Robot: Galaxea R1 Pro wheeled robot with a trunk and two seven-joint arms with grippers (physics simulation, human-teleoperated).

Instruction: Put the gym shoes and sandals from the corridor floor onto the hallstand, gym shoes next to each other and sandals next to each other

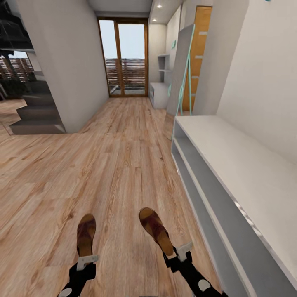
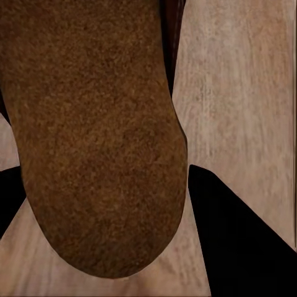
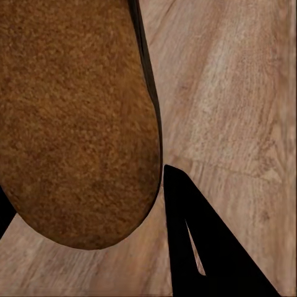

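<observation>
- You carry one sandal in each hand: the left gripper (image 1: 87, 260) clamps the heel of the left sandal (image 1: 86, 234) at 7 o'clock in the head view, and the right gripper (image 1: 180, 252) clamps the right sandal (image 1: 156, 230) at 5 o'clock.
- Both sandals are held above the floor (image 1: 103, 165), toes pointing away from you.
- The rack (image 1: 231, 165) lies at 3 o'clock; what shows of its bench top and tiers holds nothing, so no placement done as far as seen.
- The gym shoes are still to fetch.
- Wrist views: the footbeds (image 2: 93, 136) look tan, suede-like, matte, rounded at the heel; straps are dark brown.
- The floor is wood-grain plank; the rack is smooth, pale and box-shaped.
</observation>
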